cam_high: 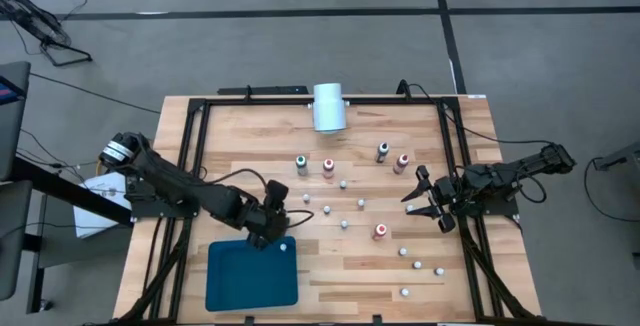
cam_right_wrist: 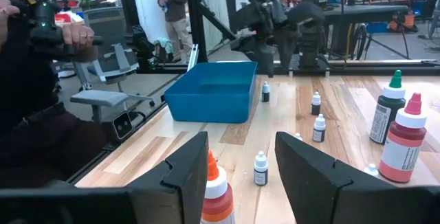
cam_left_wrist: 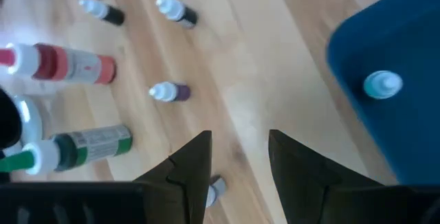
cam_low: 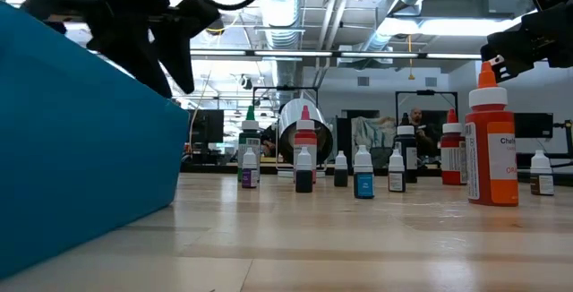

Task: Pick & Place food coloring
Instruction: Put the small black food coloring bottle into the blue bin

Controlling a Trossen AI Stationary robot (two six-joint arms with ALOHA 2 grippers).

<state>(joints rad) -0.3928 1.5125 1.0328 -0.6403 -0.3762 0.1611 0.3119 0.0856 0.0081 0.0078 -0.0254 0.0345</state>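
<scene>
While orange bottle (cam_low: 491, 144) label reads "Ch…", left gripper (cam_high: 277, 228) and right gripper (cam_high: 424, 200) fingers parted, empty.

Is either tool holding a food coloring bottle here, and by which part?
Nothing is held. The left tool and right tool are both open, with empty gaps.

Below the left gripper (cam_left_wrist: 239, 162), a small bottle (cam_left_wrist: 216, 192) is half hidden behind one finger. At the right gripper (cam_right_wrist: 240, 165), an orange-capped bottle (cam_right_wrist: 214, 195) is cut off by the frame edge. Bottle labels other than the orange bottle's "Ch…" stay too small to read.
</scene>
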